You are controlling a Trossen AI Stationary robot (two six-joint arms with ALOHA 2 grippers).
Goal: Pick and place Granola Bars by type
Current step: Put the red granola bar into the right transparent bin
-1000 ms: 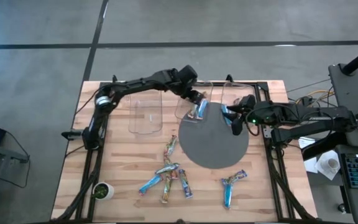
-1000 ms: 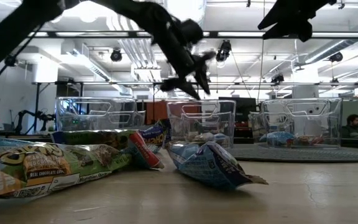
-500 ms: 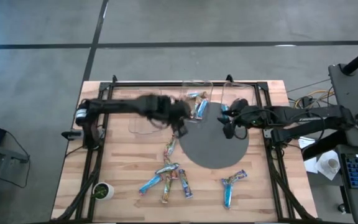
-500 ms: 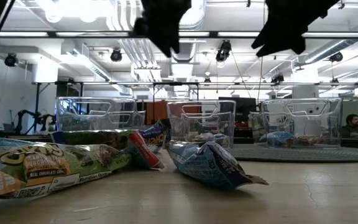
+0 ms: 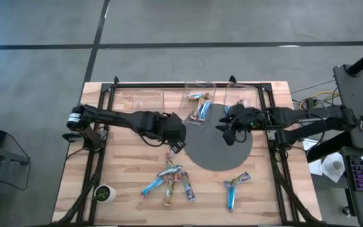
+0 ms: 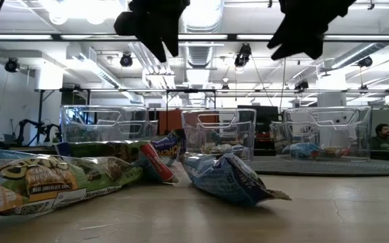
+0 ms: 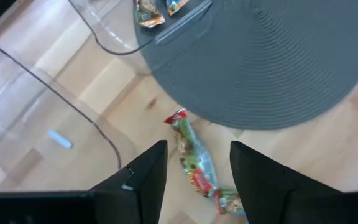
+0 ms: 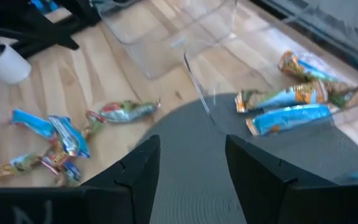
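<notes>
Several granola bars lie flat on the wooden table: a tan-green one (image 5: 172, 151) (image 7: 194, 158) by the grey mat's left edge, a mixed cluster (image 5: 169, 180) (image 8: 55, 146) nearer the near edge, and two blue ones (image 5: 235, 185). More bars (image 5: 200, 104) (image 8: 297, 102) lie in the middle clear bin. My left gripper (image 5: 178, 142) (image 7: 197, 168) hovers open over the tan-green bar, a finger on either side of it. My right gripper (image 5: 229, 129) (image 8: 191, 168) hovers open over the mat's far part and holds nothing.
A round grey mat (image 5: 222, 151) covers the table's middle right. Three clear bins stand along the far edge: left (image 5: 147, 110), middle (image 5: 197, 91), right (image 5: 239, 98). A small white pot with a green plant sits at the near left corner. Bare wood lies between mat and cluster.
My left gripper has swung away from above the middle bin toward the table's near edge and somewhat left, and now stands over the tan-green bar beside the mat. My right gripper has drifted a little toward the left over the mat. The bars on the table have stayed put.
</notes>
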